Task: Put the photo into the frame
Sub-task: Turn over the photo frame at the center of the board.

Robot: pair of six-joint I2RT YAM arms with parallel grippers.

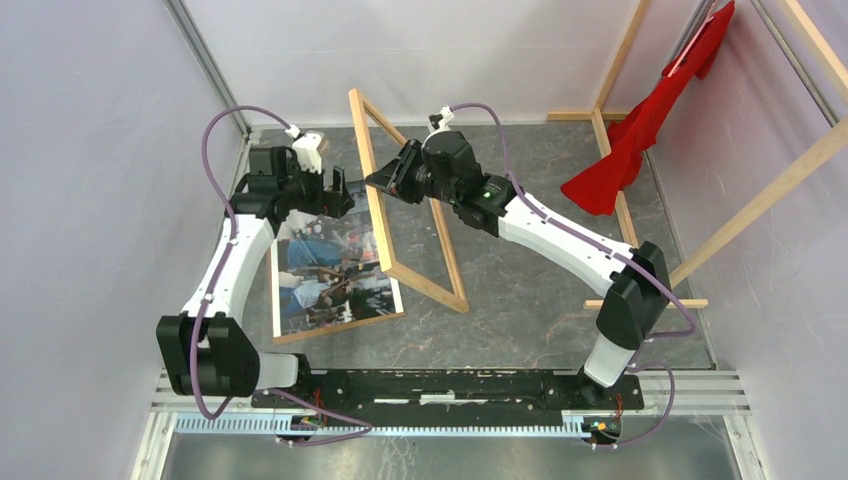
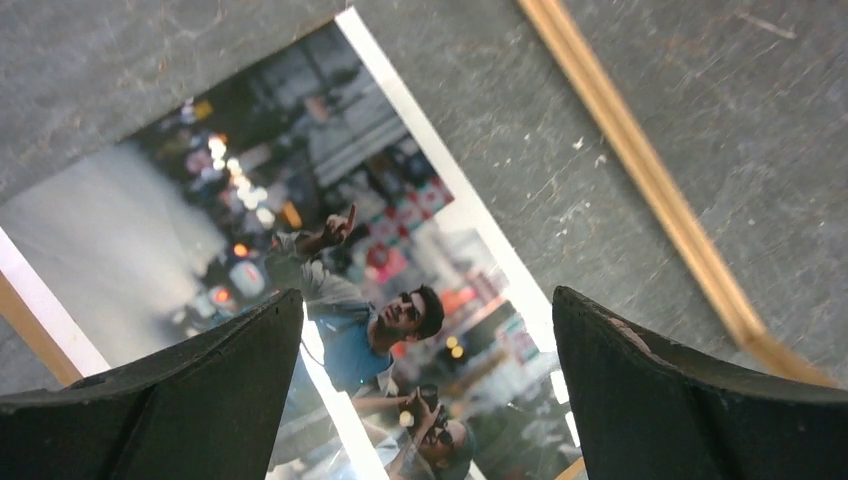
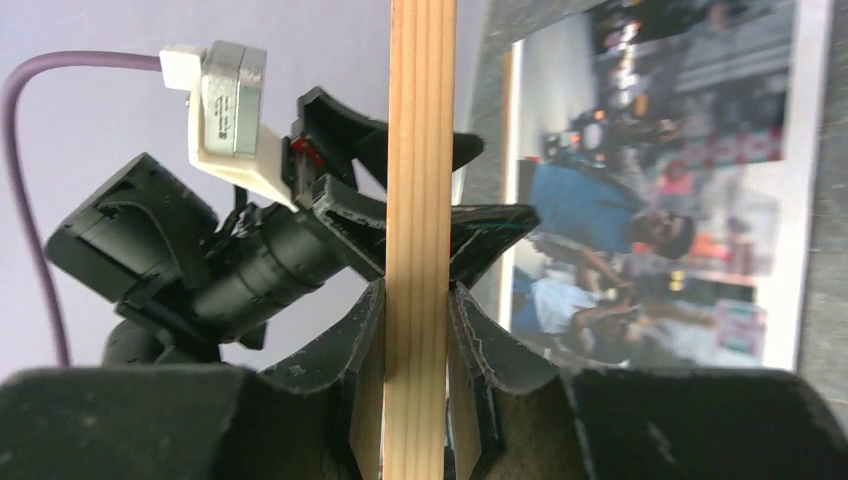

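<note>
The right gripper [image 3: 418, 296] is clenched on the large rectangular picture frame of thin light natural wood [image 1: 425, 286]. Its two black fingers press either side of one narrow rail, which runs straight up between them in the right wrist view. The frame stands tilted up on edge over the middle of the dark grey marbled table [image 1: 520, 290]. One corner is raised toward the far edge and the lowest rail is down near the surface; whether that rail touches the table cannot be told.

The left gripper [image 2: 428, 295] is released, with its jaws spread wide and nothing between them. It hangs over the far part of the large rectangular paper print of a busy, dark street scene with people [image 1: 335, 270]. From above, the two grippers face each other with the held rail between them.

The photo lies flat, picture side up, on the left half of the table, nearer the left edge than the right. It rests on a plain brown backing board [image 1: 340, 329], which shows as a narrow strip along the print's left and near sides. The frame's lower rail runs just beside the print's right side, apart from it.

At the far right corner, a red cloth [image 1: 640, 130] hangs from a rack of long light wooden beams [image 1: 770, 190].
</note>
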